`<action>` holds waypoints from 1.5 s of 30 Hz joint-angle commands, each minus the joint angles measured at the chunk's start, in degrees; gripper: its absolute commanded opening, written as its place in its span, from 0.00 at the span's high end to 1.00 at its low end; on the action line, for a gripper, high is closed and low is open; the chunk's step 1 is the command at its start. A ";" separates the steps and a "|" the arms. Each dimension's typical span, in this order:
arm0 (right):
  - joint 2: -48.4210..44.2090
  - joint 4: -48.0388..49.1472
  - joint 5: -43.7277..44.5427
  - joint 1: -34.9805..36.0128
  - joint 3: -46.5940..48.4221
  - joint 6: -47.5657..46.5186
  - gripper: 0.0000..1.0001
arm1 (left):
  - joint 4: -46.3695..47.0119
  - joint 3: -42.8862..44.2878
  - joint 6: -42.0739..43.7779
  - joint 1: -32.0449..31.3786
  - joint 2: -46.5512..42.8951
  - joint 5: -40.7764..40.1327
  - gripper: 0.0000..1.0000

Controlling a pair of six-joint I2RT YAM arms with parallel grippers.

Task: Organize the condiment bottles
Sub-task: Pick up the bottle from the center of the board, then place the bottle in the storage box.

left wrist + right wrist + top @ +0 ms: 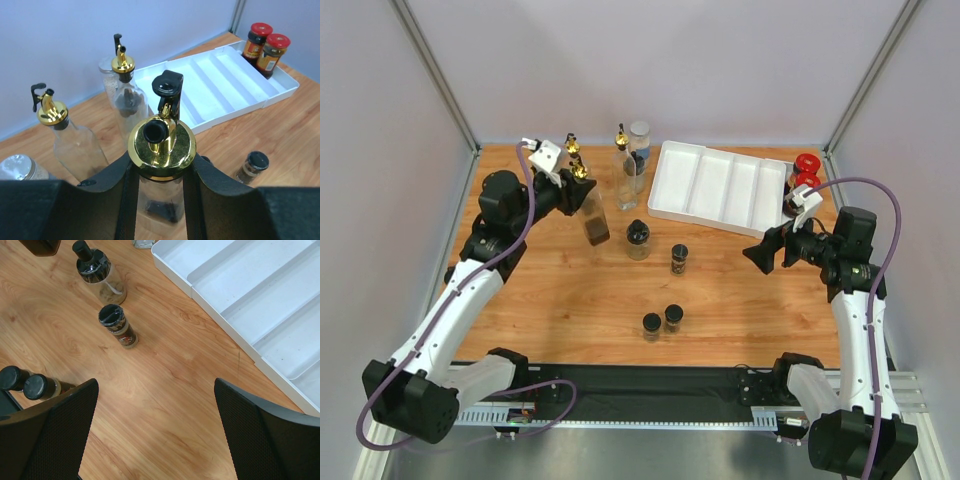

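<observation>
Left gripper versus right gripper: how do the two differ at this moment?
The left gripper is shut on a gold-spouted bottle; the right gripper is open and empty. The left gripper sits among the tall bottles; the right gripper is over the table beside the white tray. Both have black fingers.

Probably a robot lab booth: plain pale walls (670,60), aluminium posts (435,75), wooden table (580,290).

Gold-spouted clear bottle (161,146), red-lidded jars (258,41), white tray (216,86), wood-grain table (165,390)
</observation>
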 commanded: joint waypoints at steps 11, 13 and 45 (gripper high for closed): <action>-0.79 0.79 0.30 0.08 0.26 -1.44 0.00 | 1.67 15.35 1.58 -6.54 3.41 -0.42 1.00; -0.88 0.61 0.39 0.08 0.34 -1.35 0.00 | 1.24 16.68 1.84 -7.68 4.38 -1.21 1.00; -0.62 0.08 3.73 0.17 1.40 0.06 0.00 | 6.24 50.68 -1.32 -17.00 40.67 -11.93 1.00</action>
